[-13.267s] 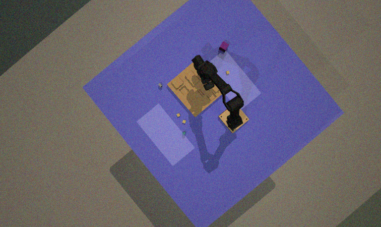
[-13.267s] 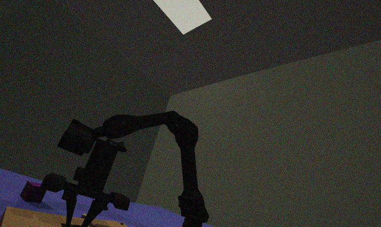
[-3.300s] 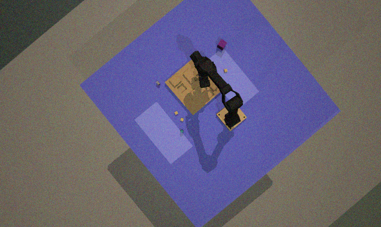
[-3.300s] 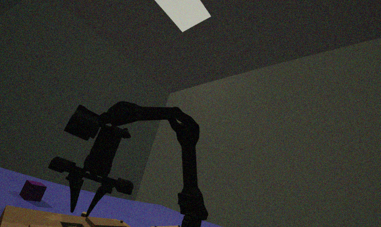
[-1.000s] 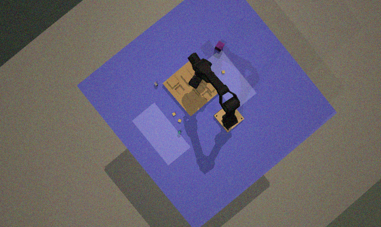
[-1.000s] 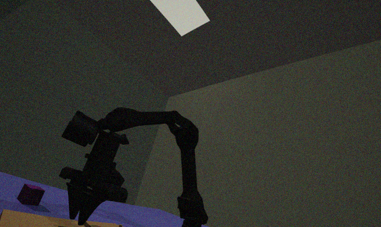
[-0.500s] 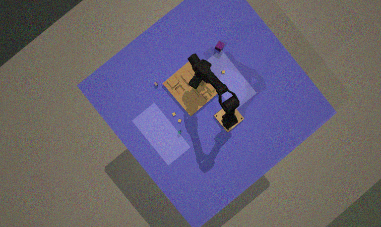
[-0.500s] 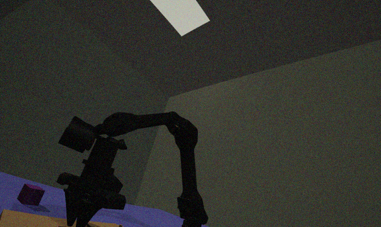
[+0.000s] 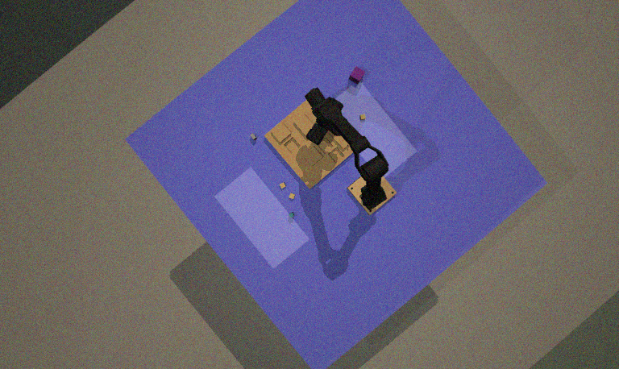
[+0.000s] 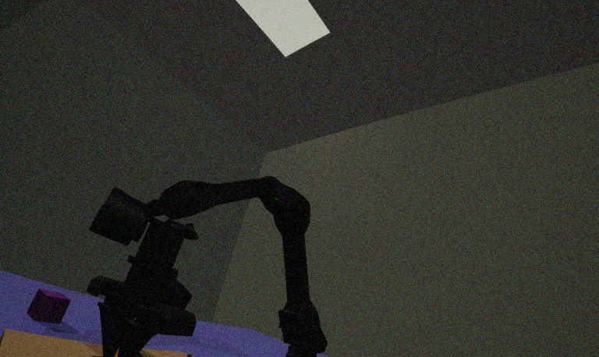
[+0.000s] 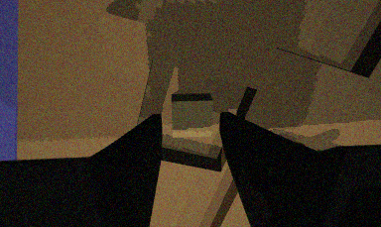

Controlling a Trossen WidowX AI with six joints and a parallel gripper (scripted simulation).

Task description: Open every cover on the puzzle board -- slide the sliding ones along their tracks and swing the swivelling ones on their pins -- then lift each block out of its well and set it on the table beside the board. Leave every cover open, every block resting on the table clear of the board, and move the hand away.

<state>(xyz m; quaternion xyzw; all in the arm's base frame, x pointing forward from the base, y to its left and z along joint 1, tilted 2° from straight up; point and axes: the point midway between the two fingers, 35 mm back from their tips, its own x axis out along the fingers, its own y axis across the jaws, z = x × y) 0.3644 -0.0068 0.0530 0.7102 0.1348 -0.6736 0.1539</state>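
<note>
The wooden puzzle board (image 9: 284, 153) (image 10: 26, 342) (image 11: 74, 63) lies under the arm. My gripper (image 10: 118, 352) (image 11: 190, 121) is low over it, pointing down, with its fingers partly open. In the wrist view a small block (image 11: 192, 114) shows between the fingertips, with gaps at both sides, in shadow. A raised dark-edged strip (image 11: 192, 159) runs on its near side. A square cover (image 9: 280, 133) shows on the board's left part. Tan blocks (image 9: 282, 185) (image 9: 291, 196) (image 9: 362, 117) rest on the table off the board. The arm and its shadow hide some of the other covers and wells.
A magenta cube (image 9: 356, 74) (image 10: 48, 305) stands beyond the board. A small grey cube (image 9: 253, 136) lies left of the board and a small teal piece (image 9: 291, 214) below it. The arm's base plate (image 9: 355, 189) is close to the board's lower right side.
</note>
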